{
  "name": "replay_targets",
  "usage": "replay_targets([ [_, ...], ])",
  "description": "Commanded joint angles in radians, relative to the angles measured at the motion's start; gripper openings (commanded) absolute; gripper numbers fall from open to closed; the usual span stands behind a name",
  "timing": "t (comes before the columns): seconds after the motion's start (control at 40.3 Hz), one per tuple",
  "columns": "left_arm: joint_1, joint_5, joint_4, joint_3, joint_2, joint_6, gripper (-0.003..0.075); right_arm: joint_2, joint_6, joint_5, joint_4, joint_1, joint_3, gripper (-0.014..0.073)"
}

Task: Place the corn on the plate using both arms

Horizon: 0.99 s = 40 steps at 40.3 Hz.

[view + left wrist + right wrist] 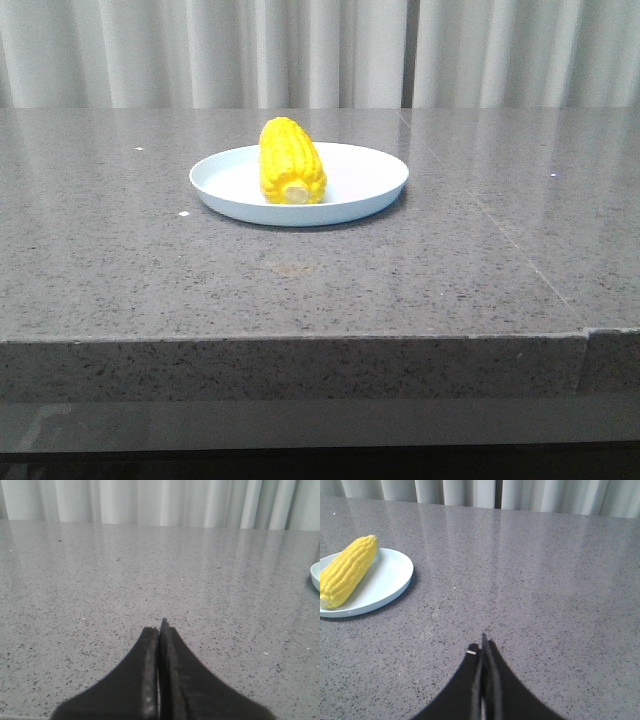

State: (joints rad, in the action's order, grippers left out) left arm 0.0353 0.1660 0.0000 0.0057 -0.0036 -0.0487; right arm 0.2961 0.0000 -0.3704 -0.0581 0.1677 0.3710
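Both black grippers, left gripper (159, 630) and right gripper (483, 647), pressed together, empty; bright yellow corn cob (291, 162) lies on round pale-blue plate (375, 178). Recommend no further handling; task appears complete.

The table (300, 290) is polished grey speckled stone, glossy with soft reflections. The plate (360, 185) looks like smooth satin plastic. The corn (290, 160) is bumpy, shiny plastic. Behind hang matt cloth curtains (200, 50).
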Motion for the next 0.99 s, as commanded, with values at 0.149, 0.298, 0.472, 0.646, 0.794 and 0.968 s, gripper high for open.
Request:
replay_targets([
  [0.149,-0.001,-0.093,-0.014,0.003,-0.020,0.001,-0.0020,0.007,-0.011,0.074,0.010,-0.004,0.026,-0.0069],
  [0.298,-0.001,-0.093,-0.014,0.003,-0.020,0.001,-0.0020,0.007,-0.011,0.074,0.010,-0.004,0.026,-0.0069],
  [0.472,-0.001,-0.093,-0.014,0.003,-0.020,0.001,-0.0020,0.007,-0.011,0.074,0.010,-0.004,0.026,-0.0069],
  [0.646,-0.001,-0.093,-0.014,0.003,-0.020,0.001,-0.0020,0.004,-0.011,0.076,0.010,0.023,0.024,-0.0069],
  [0.794,-0.001,-0.093,-0.014,0.003,-0.020,0.001,-0.0020,0.002,-0.011,0.087,0.010,0.008,-0.002,-0.0069],
  [0.968,-0.001,-0.093,-0.014,0.003,-0.020,0.001,-0.0020,-0.032,-0.011,0.181,0.010,-0.057,-0.093,-0.0069],
])
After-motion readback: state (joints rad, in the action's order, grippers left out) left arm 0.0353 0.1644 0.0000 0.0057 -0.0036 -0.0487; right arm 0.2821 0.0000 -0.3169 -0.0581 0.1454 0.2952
